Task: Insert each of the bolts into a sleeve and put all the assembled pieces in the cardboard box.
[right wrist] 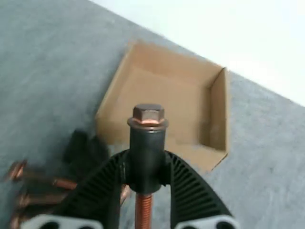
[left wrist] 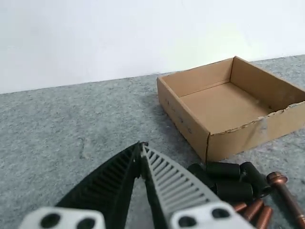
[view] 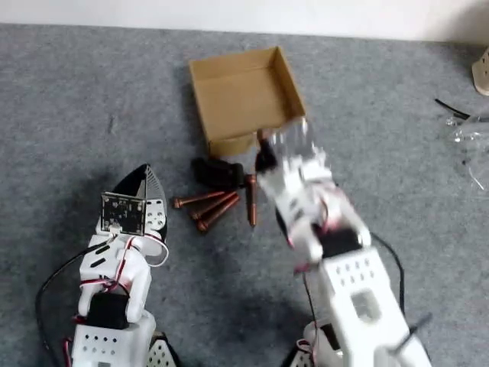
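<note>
Well, the right gripper (right wrist: pixel 145 162) has its fingers closed round a black sleeve (right wrist: pixel 146 152), pinching it from either side. A copper bolt (right wrist: pixel 148 116) stands upright through that sleeve, its hex head sitting on the sleeve's top rim and its shank poking out underneath between the fingers. Seen from overhead, this gripper sits near the middle of the frame, close by the lower right corner of the cardboard box (view: pixel 241 95). It comes out smeared there, so I cannot tell whether the held piece is over the box's rim or just short of it. The box itself lies in the upper middle of the overhead frame, open at the top.

The left gripper (left wrist: pixel 142 149) is in the lower left of the overhead frame. Its two fingers are pressed together tip to tip with nothing between them, pointing up the frame, apart from the parts.

Between the two arms, just below the box, four loose bolts (view: pixel 216 208) lie on the grey cloth (view: pixel 92 99). Three are fanned side by side with their heads toward the left, and the fourth lies to their right, straight up and down the frame. A small huddle of spare sleeves (view: pixel 216 172) lies between those bolts and the box's lower wall, touching one another; I cannot count them surely.
</note>
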Controlling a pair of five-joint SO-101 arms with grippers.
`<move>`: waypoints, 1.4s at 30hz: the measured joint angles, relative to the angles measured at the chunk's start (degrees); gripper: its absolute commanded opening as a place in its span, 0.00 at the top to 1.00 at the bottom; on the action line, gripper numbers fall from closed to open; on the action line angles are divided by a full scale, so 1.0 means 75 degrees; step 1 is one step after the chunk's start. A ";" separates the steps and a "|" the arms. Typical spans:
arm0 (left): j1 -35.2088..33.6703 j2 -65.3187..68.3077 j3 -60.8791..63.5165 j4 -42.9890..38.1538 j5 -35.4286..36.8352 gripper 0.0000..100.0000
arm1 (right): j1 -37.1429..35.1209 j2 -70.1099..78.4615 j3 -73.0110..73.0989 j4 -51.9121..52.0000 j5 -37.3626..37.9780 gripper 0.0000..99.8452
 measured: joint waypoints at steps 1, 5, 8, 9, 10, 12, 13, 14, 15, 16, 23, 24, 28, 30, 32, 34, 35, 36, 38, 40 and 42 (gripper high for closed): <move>0.0000 0.0000 0.0000 -0.0012 0.0000 0.99 | 0.0082 0.0621 -0.0527 0.0000 0.0000 1.00; 0.0000 0.0000 0.0000 -0.0012 0.0000 0.99 | 0.0445 0.3048 -0.2708 0.0258 0.0000 1.00; 0.0000 0.0000 0.0000 -0.0035 0.0000 0.99 | 0.0715 0.4794 -0.4454 0.0867 0.0000 1.00; 0.0000 0.0000 0.0000 -0.0035 0.0000 0.99 | 0.0785 0.5357 -0.5029 0.1125 0.0000 1.00; 0.0000 0.0000 0.0000 -0.0035 0.0000 0.99 | 0.0832 0.5837 -0.5591 0.1383 -0.0012 1.00; 0.0035 0.0000 0.0000 -0.0035 0.0000 0.99 | 0.0914 0.6775 -0.6670 0.1911 -0.0023 1.00; 0.0035 0.0000 0.0000 -0.0035 0.0000 0.99 | 0.0949 0.7209 -0.7185 0.2145 -0.0023 1.00; 0.0035 0.0000 0.0000 -0.0035 0.0000 0.99 | 0.0961 0.7596 -0.7666 0.2344 -0.0023 1.00; 0.0035 0.0000 0.0000 -0.0035 0.0000 0.99 | 0.0973 0.7959 -0.8111 0.2532 -0.0023 1.00; 0.0035 0.0000 0.0000 -0.0035 0.0000 0.99 | 0.0973 0.8299 -0.8510 0.2696 -0.0023 1.00; 0.0023 0.0000 0.0000 -0.0035 -0.0012 0.99 | 0.0973 1.0233 -1.0796 0.3786 -0.0023 1.00; 0.0023 0.0000 0.0000 -0.0035 -0.0012 0.99 | 0.0973 1.0421 -1.1042 0.3915 -0.0023 1.00; 0.0023 0.0000 0.0000 -0.0035 -0.0012 0.99 | 0.0985 1.0971 -1.1827 0.4161 -0.0035 1.00; 0.0023 0.0000 0.0000 -0.0035 -0.0012 0.99 | 0.0973 1.1182 -1.2144 0.4208 -0.0047 0.99; 0.0023 0.0000 0.0000 -0.0035 -0.0012 0.99 | 0.0973 1.1335 -1.2355 0.4208 -0.0047 0.99; 0.0023 0.0000 0.0000 -0.0035 -0.0012 0.99 | 0.0973 1.1440 -1.2448 0.4208 -0.0047 0.99; 0.0023 0.0000 0.0000 -0.0035 -0.0012 0.99 | 0.0973 1.1487 -1.2484 0.4208 -0.0047 0.99; 0.0023 0.0000 0.0000 -0.0035 -0.0012 0.99 | 0.0973 1.1522 -1.2495 0.4208 -0.0047 0.99; 0.0023 0.0000 0.0000 -0.0035 -0.0012 0.99 | 0.0973 1.1558 -1.2495 0.4208 -0.0047 0.99; 0.0023 0.0000 0.0000 -0.0035 -0.0012 0.99 | 0.0973 1.1558 -1.2495 0.4208 -0.0047 0.99; 0.0023 0.0000 0.0000 -0.0035 -0.0012 0.99 | 0.0973 1.1558 -1.2495 0.4208 -0.0047 0.99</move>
